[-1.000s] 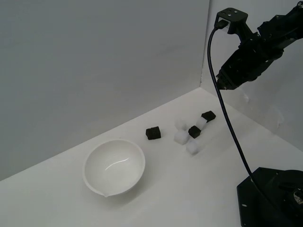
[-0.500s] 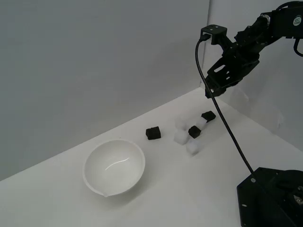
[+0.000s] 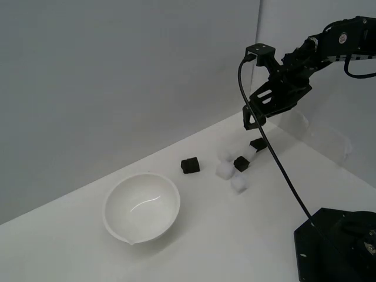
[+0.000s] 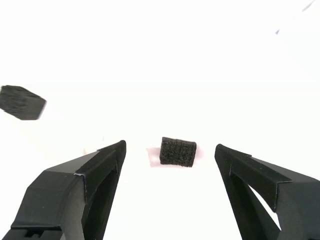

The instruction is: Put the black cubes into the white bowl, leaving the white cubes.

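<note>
Exterior view: the bowl (image 3: 142, 205) sits empty on the desk (image 3: 235, 235). One black cube (image 3: 190, 165) lies at its 1 o'clock, two more (image 3: 241, 163) (image 3: 258, 144) farther out among white cubes (image 3: 224, 170). The jaws (image 3: 251, 120) hover above that cluster, so the step is the approach to a first pick.

Wrist view: the jaws (image 4: 170, 155) are wide open and empty (a cube (image 4: 178, 151) is centred between them). Next: descend straight, then close.

You are looking at a matte white surface (image 3: 194, 235) under even, diffuse light. Behind it stands a plain grey wall (image 3: 117, 76); a second, paler wall (image 3: 329, 23) joins that wall at a vertical corner.
</note>
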Tool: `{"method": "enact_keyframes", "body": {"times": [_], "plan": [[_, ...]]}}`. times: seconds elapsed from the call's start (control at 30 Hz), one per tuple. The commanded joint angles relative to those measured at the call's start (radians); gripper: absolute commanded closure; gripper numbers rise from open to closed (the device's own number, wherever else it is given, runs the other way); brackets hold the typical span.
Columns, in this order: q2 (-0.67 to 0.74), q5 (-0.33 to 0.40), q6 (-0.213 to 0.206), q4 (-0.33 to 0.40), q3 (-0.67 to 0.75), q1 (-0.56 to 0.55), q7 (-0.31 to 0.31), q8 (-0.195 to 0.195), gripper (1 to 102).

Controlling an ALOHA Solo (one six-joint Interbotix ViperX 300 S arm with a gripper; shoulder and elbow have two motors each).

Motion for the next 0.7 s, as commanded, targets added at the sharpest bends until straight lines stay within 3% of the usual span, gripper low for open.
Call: {"method": "enact_keyframes", "body": {"times": [0.0, 0.23, 0.67], "plan": [[-0.015, 0.002, -0.025, 0.005, -0.009, 0.029, -0.006, 0.006, 3], [-0.072, 0.000, -0.025, 0.005, -0.066, 0.054, -0.044, 0.006, 3], [-0.176, 0.000, -0.025, 0.005, -0.170, 0.055, -0.057, 0.006, 3]]}}
